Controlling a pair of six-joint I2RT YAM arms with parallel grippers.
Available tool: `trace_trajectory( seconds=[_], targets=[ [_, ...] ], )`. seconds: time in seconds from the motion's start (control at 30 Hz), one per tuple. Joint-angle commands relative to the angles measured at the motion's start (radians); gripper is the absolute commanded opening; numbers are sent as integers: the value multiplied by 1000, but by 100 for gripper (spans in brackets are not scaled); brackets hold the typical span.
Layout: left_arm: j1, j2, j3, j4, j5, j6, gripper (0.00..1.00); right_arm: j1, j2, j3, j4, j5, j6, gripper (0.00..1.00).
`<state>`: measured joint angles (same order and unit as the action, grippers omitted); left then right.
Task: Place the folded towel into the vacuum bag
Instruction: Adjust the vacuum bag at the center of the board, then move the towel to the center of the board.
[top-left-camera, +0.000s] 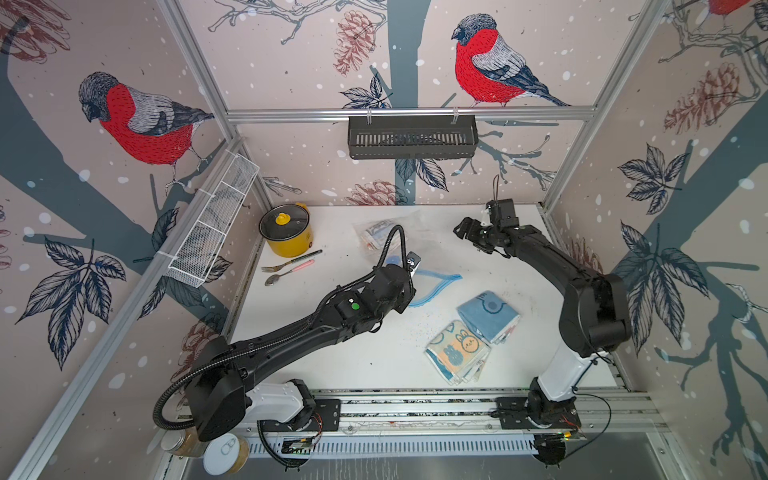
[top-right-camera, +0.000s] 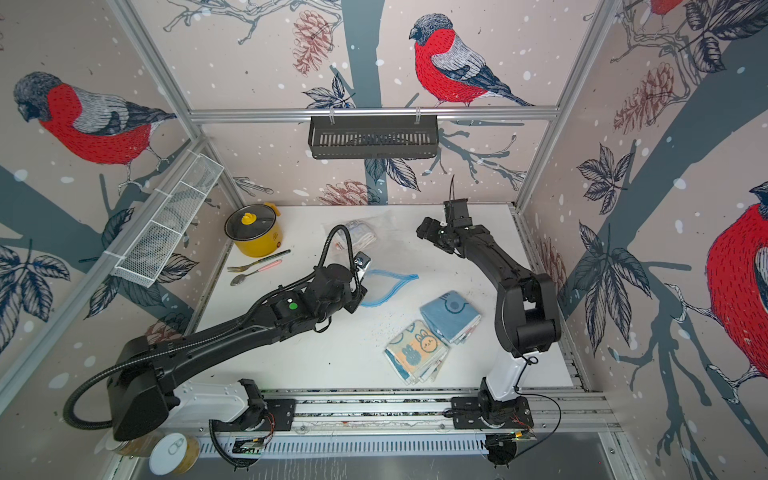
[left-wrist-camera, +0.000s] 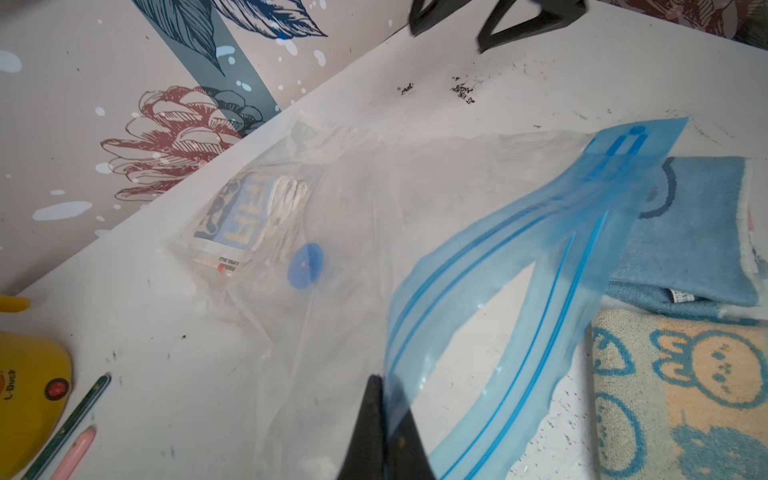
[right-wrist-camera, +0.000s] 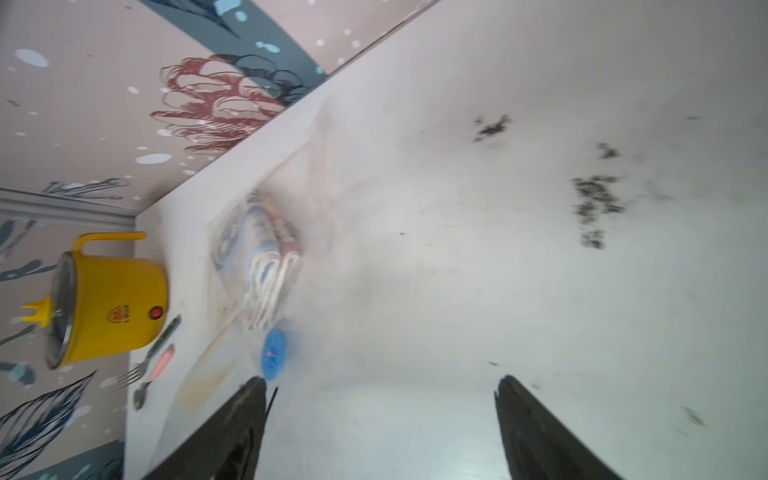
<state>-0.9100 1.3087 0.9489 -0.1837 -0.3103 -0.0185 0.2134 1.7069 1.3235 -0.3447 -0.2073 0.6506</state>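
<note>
The vacuum bag (top-left-camera: 436, 249) lies clear and flat on the white table, its blue zip strip (left-wrist-camera: 519, 266) gaping open and its round blue valve (left-wrist-camera: 305, 266) on top. A folded towel (left-wrist-camera: 249, 208) sits inside at the bag's far closed end. My left gripper (left-wrist-camera: 384, 386) is shut on the edge of the zip strip and holds the mouth lifted. My right gripper (right-wrist-camera: 380, 380) hangs open and holds nothing above the bag's far right part, also seen in a top view (top-left-camera: 461, 230). Two more folded towels lie outside near the mouth: a blue towel (top-left-camera: 488, 316) and a bunny-print towel (top-left-camera: 457, 351).
A yellow pot (top-left-camera: 286, 232) stands at the back left with a fork and spoon (top-left-camera: 291, 266) beside it. A black basket (top-left-camera: 411, 137) hangs on the back wall, a white wire basket (top-left-camera: 212, 224) on the left wall. Cans (top-left-camera: 224, 453) stand below the front rail.
</note>
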Motion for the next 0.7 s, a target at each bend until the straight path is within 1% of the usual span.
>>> trace_trajectory(
  seconds=[0.0,0.13,0.2,0.37,0.47,0.57,0.67],
  targets=[
    [2,16,1,61,87,-44,0,-23,-109,-88,-151,135,-37,92],
    [3,48,0,101,92,-58,0,-31,-265,-205,-266,231,-30,99],
    [3,65,-1,108,93,-61,0,-32,-339,-260,-306,261,-24,100],
    [6,84,-1,101,89,-93,0,-27,-482,-385,-386,240,-13,100],
    [6,80,-11,97,79,-100,0,-5,-512,-446,-432,228,4,100],
    [5,74,-6,75,53,-124,0,43,-522,-488,-458,229,47,100],
    [7,73,-7,66,51,-146,0,74,-508,-536,-436,197,102,96]
  ],
)
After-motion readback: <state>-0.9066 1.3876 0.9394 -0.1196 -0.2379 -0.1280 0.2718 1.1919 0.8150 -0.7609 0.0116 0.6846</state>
